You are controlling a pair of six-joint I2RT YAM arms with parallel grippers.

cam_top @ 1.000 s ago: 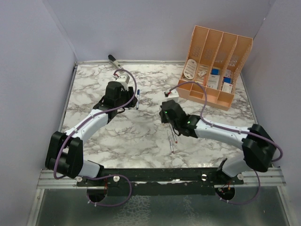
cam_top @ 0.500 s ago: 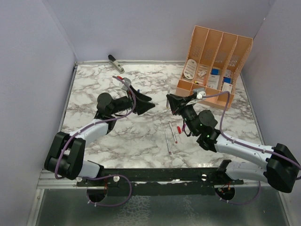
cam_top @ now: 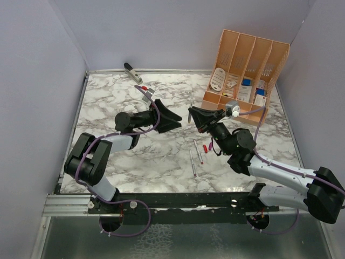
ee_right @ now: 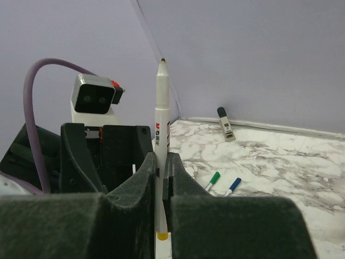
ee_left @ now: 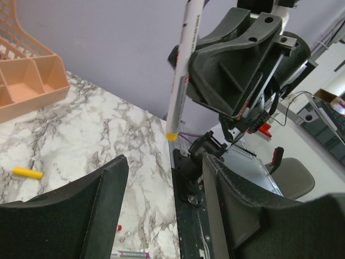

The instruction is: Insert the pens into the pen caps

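Observation:
My right gripper (ee_right: 160, 175) is shut on a white pen (ee_right: 162, 113) that stands upright, dark writing tip up and yellow end (ee_right: 161, 236) below the pads. In the top view it (cam_top: 194, 115) hovers mid-table facing my left gripper (cam_top: 173, 119). The left gripper (ee_left: 166, 178) is open and empty, just under the held pen (ee_left: 180, 75). A yellow cap (ee_left: 27, 172) lies on the marble. Two uncapped pens (cam_top: 198, 151) (cam_top: 192, 163) and a red cap (cam_top: 205, 147) lie under the right arm. A green-capped pen (ee_right: 213, 179) and a blue-capped pen (ee_right: 233, 186) lie side by side.
An orange desk organizer (cam_top: 245, 75) stands at the back right. A grey-black stapler-like object (cam_top: 131, 71) lies at the back left edge. Purple walls close in the marble table (cam_top: 135, 156) on three sides.
Both grippers have risen from the table and turned to face each other. The right one carries the pen up. The left jaws have opened.

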